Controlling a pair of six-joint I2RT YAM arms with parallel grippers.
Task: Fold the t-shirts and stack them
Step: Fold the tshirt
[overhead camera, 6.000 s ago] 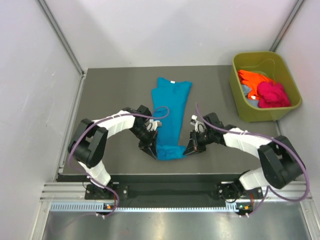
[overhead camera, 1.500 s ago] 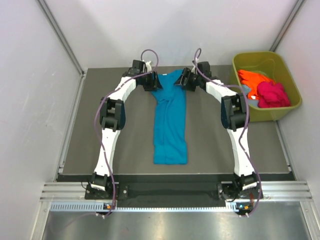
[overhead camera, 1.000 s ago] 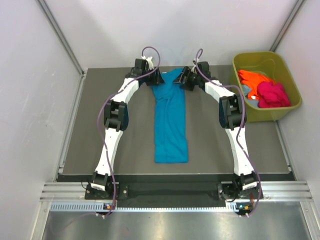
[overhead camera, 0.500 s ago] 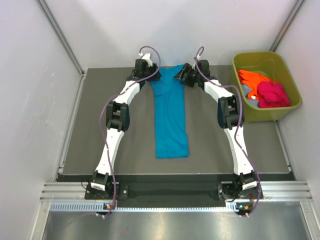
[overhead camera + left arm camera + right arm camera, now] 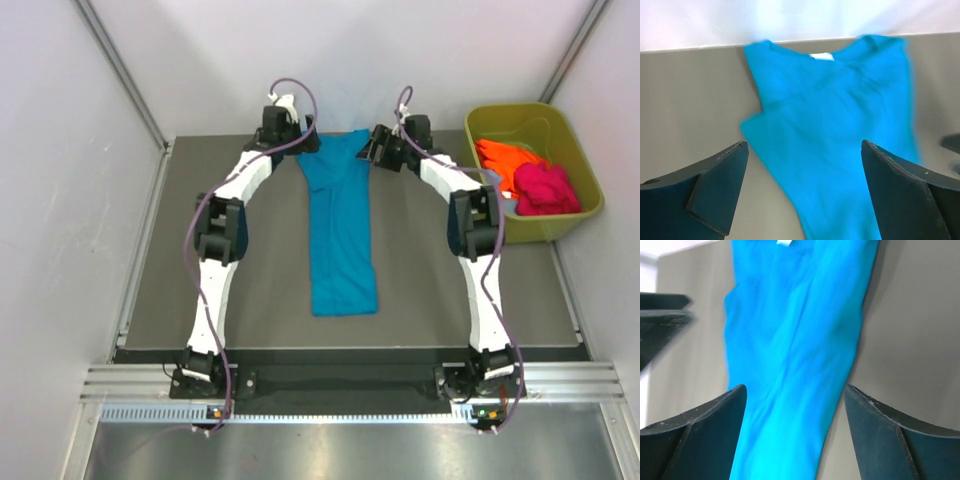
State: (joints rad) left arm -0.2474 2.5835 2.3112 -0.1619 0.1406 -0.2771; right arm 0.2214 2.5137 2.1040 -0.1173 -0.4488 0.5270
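A teal-blue t-shirt (image 5: 342,225) lies flat on the grey table (image 5: 200,250), folded into a long narrow strip running from the back edge toward the front. Its collar end with the white label (image 5: 821,56) is at the back. My left gripper (image 5: 297,147) is over the shirt's back left corner, open, the cloth (image 5: 835,130) lying beneath its fingers (image 5: 715,192). My right gripper (image 5: 379,150) is open at the back right corner, over the same shirt (image 5: 795,350). Orange (image 5: 503,158) and magenta-pink (image 5: 545,190) t-shirts are bunched in the tub.
The olive-green tub (image 5: 578,150) stands at the table's back right, close to the right arm's forearm. White walls close in the back and both sides. In the right wrist view the left gripper's dark fingers (image 5: 662,315) show at the left edge.
Both grippers pulled the shirt's collar end toward the back wall, then opened and let it go. The shirt now lies stretched and still, and the grippers have drawn slightly apart.
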